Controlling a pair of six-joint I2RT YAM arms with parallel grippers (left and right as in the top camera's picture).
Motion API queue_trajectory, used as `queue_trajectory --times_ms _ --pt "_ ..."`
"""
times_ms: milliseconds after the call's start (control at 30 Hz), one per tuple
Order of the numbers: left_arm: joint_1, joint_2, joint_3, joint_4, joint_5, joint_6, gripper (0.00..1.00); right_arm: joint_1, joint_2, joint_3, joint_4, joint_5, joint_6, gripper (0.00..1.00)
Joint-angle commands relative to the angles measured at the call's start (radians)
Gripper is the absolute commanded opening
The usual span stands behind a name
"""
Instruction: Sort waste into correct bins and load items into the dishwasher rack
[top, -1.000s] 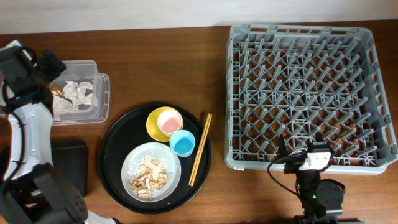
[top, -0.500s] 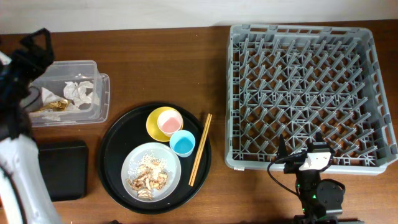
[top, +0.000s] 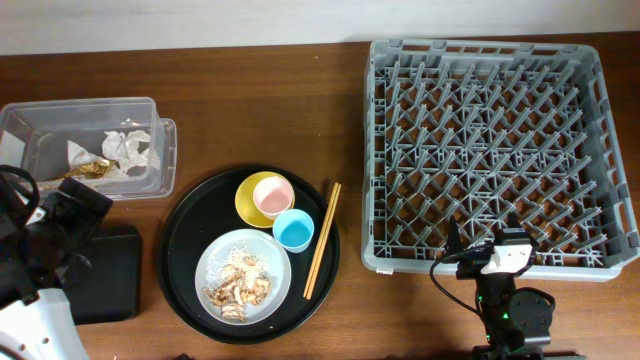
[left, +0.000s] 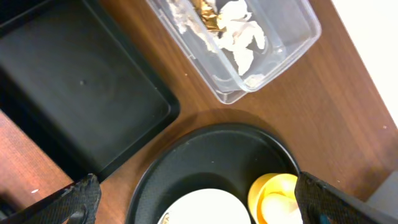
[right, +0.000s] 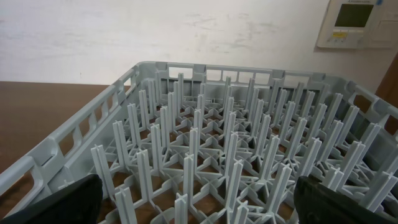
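Crumpled white paper napkins (top: 125, 148) and a shiny gold-brown wrapper (top: 88, 171) are binned in the clear plastic tub (top: 80, 103), while the scrap-strewn grey-white plate (top: 278, 262), yellow bowl (top: 245, 200), pink cup (top: 272, 194), light blue cup (top: 294, 230) and wooden chopsticks (top: 322, 240) are left on the round black tray (top: 185, 240), with left fingers (left: 81, 196) and right fingers (right: 62, 202) spread empty.

Down at the front-left corner of the tabletop sits the left arm (top: 40, 250), its white link running off the front edge and its dark wrist bunched above. On its own camera the left hand (left: 202, 208) points downward, fingers (left: 78, 199) spread wide, only the tips showing. From overhead that hand is hard to pick out, probably tucked under the wrist. Over at the front edge, right of centre, the right arm (top: 505, 300) is folded low, the right hand (right: 199, 208) level, facing the far edge, jaws wide apart.
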Motion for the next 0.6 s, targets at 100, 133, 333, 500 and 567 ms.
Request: queue_trajectory --times_ms 100,133,333,500,567 --pt "0.005 0.002 -0.001 -0.008 -0.047 -0.011 0.99 -0.006 -0.006 -0.007 -0.004 0.012 0.0 0.98" --pt "0.005 0.002 -0.001 -0.008 -0.047 -0.011 0.99 -0.006 -0.006 -0.007 -0.004 0.012 0.0 0.99" --pt "0.005 0.002 -0.001 -0.008 -0.047 -0.011 0.99 -0.006 -0.006 -0.007 0.395 -0.767 0.933 0.98" --pt "0.005 0.002 -0.001 -0.008 -0.047 -0.011 0.99 -0.006 -0.006 0.0 0.708 -0.644 1.598 0.99" --pt "0.005 0.002 -0.001 -0.008 -0.047 -0.011 0.99 -0.007 -0.005 0.056 0.659 -0.582 1.608 0.99"
